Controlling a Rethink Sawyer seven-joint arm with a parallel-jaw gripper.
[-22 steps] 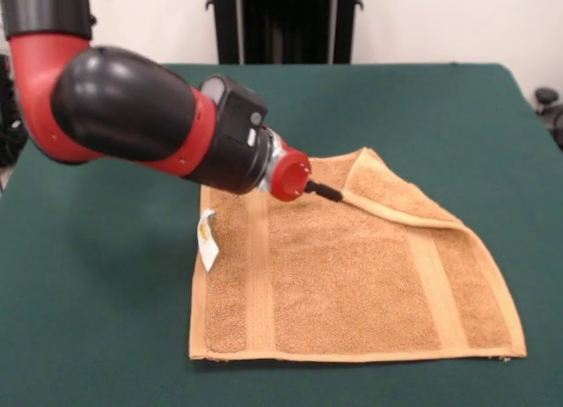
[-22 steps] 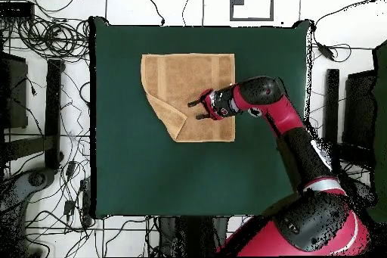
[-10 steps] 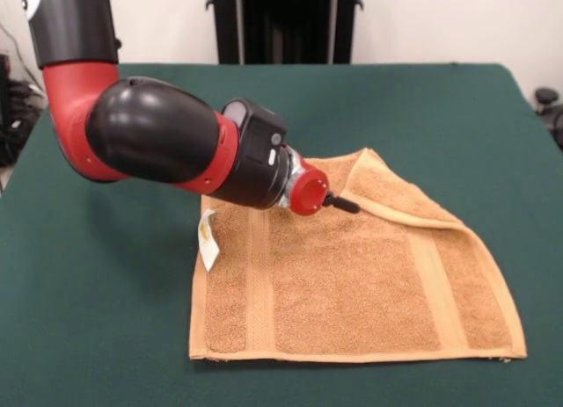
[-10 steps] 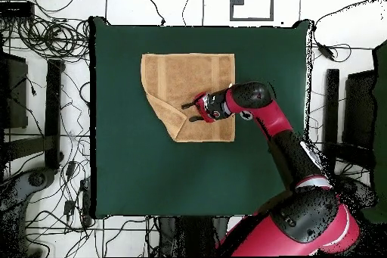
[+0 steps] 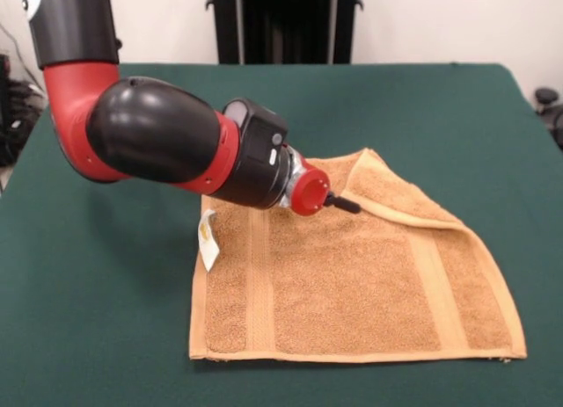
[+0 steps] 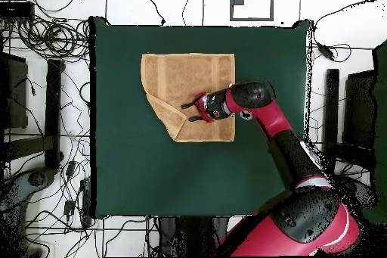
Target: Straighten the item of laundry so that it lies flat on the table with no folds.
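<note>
The item of laundry (image 5: 352, 279), an orange-tan terry towel with two smoother bands, lies spread on the green table (image 5: 106, 337). Its far right corner (image 5: 396, 192) is folded over onto the towel, and a small white label (image 5: 208, 238) sticks out at the left edge. My gripper (image 5: 345, 204) points low over the towel just beside the folded hem. In the overhead view the towel (image 6: 189, 81) shows the folded corner at its lower left, and the gripper (image 6: 187, 113) hangs there with its two fingers apart, open, holding nothing.
The red and black arm (image 5: 158, 130) reaches over the towel's left part and hides its far left corner. Cables (image 6: 45, 35) and stands lie on the floor around the table.
Since a second ago the arm has shifted along the towel, bringing the gripper closer to the folded corner. It has stayed put over the last half second. The towel is unchanged.
</note>
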